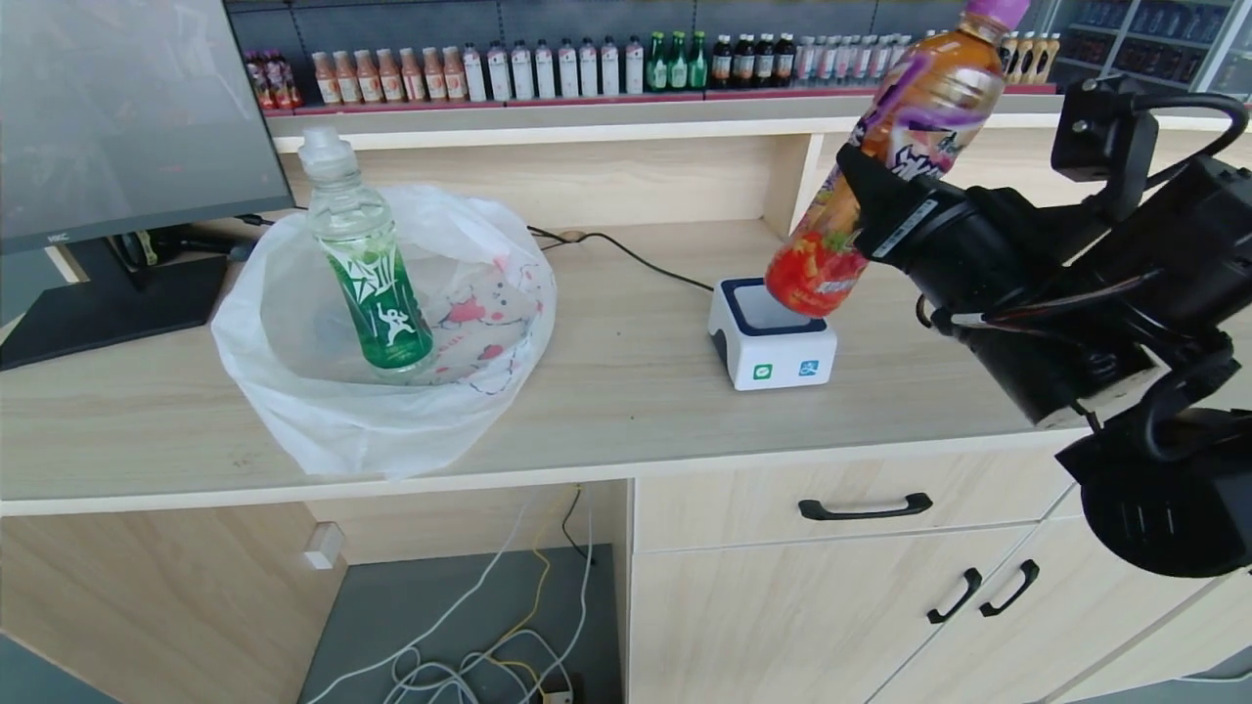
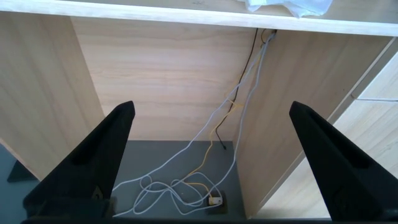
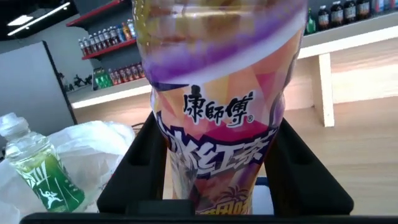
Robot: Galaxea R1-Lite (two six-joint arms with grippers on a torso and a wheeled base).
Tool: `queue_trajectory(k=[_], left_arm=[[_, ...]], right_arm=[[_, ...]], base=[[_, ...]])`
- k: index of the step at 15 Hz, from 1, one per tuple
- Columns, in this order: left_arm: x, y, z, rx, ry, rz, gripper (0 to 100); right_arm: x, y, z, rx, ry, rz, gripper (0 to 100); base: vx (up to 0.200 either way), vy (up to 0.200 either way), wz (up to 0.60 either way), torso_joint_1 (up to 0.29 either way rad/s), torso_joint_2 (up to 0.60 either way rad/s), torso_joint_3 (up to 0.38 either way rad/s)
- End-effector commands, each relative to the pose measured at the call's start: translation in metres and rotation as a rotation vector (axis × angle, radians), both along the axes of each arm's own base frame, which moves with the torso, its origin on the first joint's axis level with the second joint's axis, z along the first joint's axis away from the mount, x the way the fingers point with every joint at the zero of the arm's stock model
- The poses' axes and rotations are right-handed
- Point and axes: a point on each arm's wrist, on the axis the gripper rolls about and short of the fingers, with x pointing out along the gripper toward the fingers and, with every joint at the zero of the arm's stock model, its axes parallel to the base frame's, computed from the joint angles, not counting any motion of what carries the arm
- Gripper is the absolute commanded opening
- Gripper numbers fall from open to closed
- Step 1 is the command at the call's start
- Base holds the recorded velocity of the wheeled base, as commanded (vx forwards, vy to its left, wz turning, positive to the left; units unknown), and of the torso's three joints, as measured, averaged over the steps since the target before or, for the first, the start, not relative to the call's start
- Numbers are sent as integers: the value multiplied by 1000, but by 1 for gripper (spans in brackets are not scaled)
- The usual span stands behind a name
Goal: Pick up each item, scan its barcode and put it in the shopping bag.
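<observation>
Under counter (image 2: 155, 11), cables (image 2: 181, 186); over scanner (image 1: 773, 344), bottle (image 1: 924, 103)

Tea bottle (image 3: 217, 124): bold dark characters across the label. Green bottle (image 1: 377, 284): white characters and a running figure. Monitor (image 1: 127, 108): small white logo on the bezel. Scanner (image 1: 773, 342): green and blue icons on the front.

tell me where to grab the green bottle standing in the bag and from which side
Grip the green bottle on its clear shoulder above the label, coming from the front and above. It stands nearly upright and the shopping bag wraps its base, so lower down film could get pinched. The open left tool seems best; the right tool holds the orange bottle.
</observation>
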Motion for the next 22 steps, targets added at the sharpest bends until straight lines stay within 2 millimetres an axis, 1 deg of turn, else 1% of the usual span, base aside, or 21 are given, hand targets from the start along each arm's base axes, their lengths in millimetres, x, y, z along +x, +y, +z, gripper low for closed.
queue_trajectory(k=[1, 2, 3, 4, 5, 6, 7, 9, 12, 13, 14, 16, 17, 18, 19, 20, 21, 22], left_arm=[[0, 0, 0, 0, 0, 0, 100], [0, 0, 0, 0, 1, 0, 100], [0, 0, 0, 0, 0, 0, 100], [0, 0, 0, 3, 1, 0, 100], [0, 0, 0, 3, 1, 0, 100], [0, 0, 0, 4, 1, 0, 100], [0, 0, 0, 6, 1, 0, 100], [0, 0, 0, 7, 1, 0, 100], [0, 0, 0, 9, 1, 0, 100], [0, 0, 0, 9, 1, 0, 100], [0, 0, 0, 9, 1, 0, 100], [0, 0, 0, 9, 1, 0, 100], [0, 0, 0, 9, 1, 0, 100], [0, 0, 0, 9, 1, 0, 100], [0, 0, 0, 9, 1, 0, 100], [0, 0, 0, 9, 1, 0, 100], [0, 0, 0, 9, 1, 0, 100], [0, 0, 0, 11, 1, 0, 100]], right_arm=[[24, 25, -12, 85, 57, 20, 0], [28, 29, -8, 125, 59, 24, 0], [32, 32, 6, 199, 55, 43, 0], [36, 39, 10, 258, 64, 82, 0], [28, 55, 6, 341, 106, 155, 0], [23, 62, 2, 391, 139, 174, 0], [26, 63, -1, 415, 144, 178, 0], [29, 57, 1, 490, 144, 203, 0], [22, 50, 7, 641, 170, 279, 0], [23, 45, 5, 691, 182, 291, 0], [23, 44, 3, 734, 197, 309, 0], [27, 36, -5, 780, 227, 305, 0], [32, 28, -13, 816, 230, 298, 0], [33, 25, -19, 827, 233, 298, 0], [39, 18, -34, 826, 217, 297, 0], [44, 14, -42, 821, 196, 305, 0], [48, 7, -56, 811, 185, 302, 0], [52, 2, -64, 803, 186, 303, 0]], base=[[0, 0, 0, 0, 0, 0], [0, 0, 0, 0, 0, 0], [0, 0, 0, 0, 0, 0], [0, 0, 0, 0, 0, 0], [0, 0, 0, 0, 0, 0], [0, 0, 0, 0, 0, 0], [0, 0, 0, 0, 0, 0], [0, 0, 0, 0, 0, 0], [0, 0, 0, 0, 0, 0], [0, 0, 0, 0, 0, 0], [0, 0, 0, 0, 0, 0], [0, 0, 0, 0, 0, 0], [0, 0, 0, 0, 0, 0], [0, 0, 0, 0, 0, 0], [0, 0, 0, 0, 0, 0], [0, 0, 0, 0, 0, 0], [0, 0, 0, 0, 0, 0], [0, 0, 0, 0, 0, 0]])
